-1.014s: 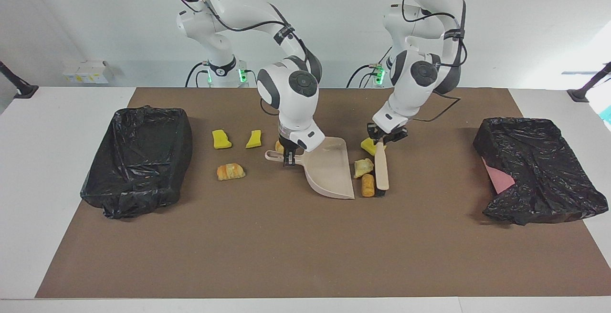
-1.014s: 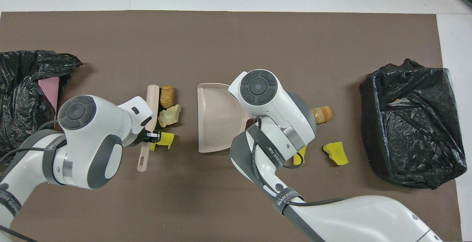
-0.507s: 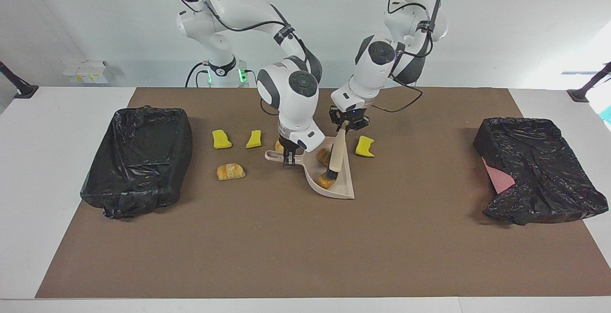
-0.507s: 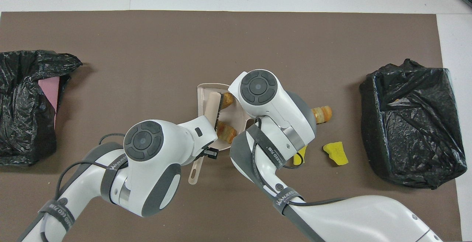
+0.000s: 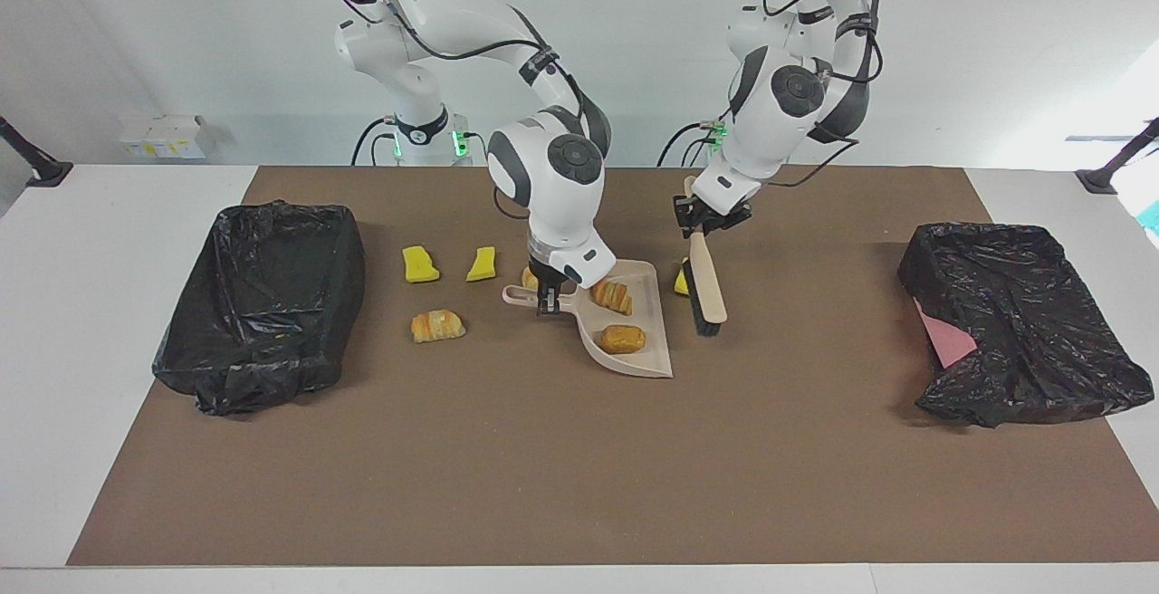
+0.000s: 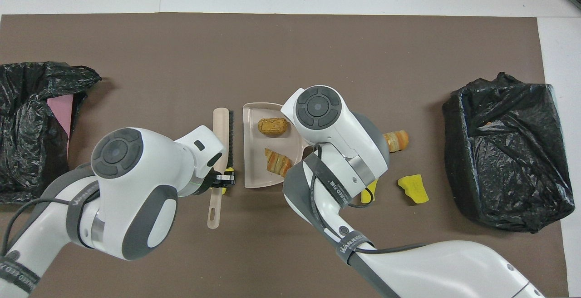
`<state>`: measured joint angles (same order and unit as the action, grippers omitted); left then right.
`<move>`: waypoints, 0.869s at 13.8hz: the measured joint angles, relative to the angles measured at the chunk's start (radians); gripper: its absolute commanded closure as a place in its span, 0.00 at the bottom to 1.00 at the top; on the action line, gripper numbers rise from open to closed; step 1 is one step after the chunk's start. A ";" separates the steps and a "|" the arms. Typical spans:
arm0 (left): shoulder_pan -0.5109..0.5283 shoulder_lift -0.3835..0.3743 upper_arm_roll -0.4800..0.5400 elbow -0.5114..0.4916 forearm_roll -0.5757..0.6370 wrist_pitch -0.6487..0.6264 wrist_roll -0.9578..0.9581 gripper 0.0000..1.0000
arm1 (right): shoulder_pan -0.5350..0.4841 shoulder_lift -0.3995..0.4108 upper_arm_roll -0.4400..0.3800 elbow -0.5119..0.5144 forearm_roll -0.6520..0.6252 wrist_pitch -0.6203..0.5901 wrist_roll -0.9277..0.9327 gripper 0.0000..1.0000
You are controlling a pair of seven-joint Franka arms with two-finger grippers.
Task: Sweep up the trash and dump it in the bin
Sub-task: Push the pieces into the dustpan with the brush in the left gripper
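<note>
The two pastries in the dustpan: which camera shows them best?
The overhead view: both pastries lie unobstructed in the dustpan. In the facing view one is clear, but the right arm partly hides the other.

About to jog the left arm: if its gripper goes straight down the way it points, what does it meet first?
Probably the mat. The left gripper, shut on the brush, points down. The yellow sponge lies beside the brush, so the bristles might catch it; depth is unclear.
</note>
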<state>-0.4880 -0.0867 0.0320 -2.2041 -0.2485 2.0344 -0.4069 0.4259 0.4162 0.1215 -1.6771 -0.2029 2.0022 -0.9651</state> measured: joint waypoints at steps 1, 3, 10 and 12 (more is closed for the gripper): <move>0.009 -0.011 0.000 -0.019 0.000 -0.015 -0.055 1.00 | 0.000 0.000 0.000 0.000 0.000 0.000 0.000 1.00; 0.023 -0.040 0.000 -0.087 0.000 -0.026 -0.124 1.00 | 0.000 0.000 0.000 0.000 0.000 0.000 0.000 1.00; -0.033 -0.058 -0.025 -0.214 -0.004 0.095 -0.292 1.00 | 0.000 0.000 0.000 0.000 0.000 0.000 0.000 1.00; -0.103 -0.024 -0.031 -0.213 -0.046 0.196 -0.299 1.00 | 0.000 0.000 0.000 0.000 0.000 0.000 0.000 1.00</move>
<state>-0.5913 -0.1103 0.0014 -2.4171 -0.2945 2.2300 -0.7058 0.4259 0.4162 0.1215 -1.6772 -0.2029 2.0022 -0.9651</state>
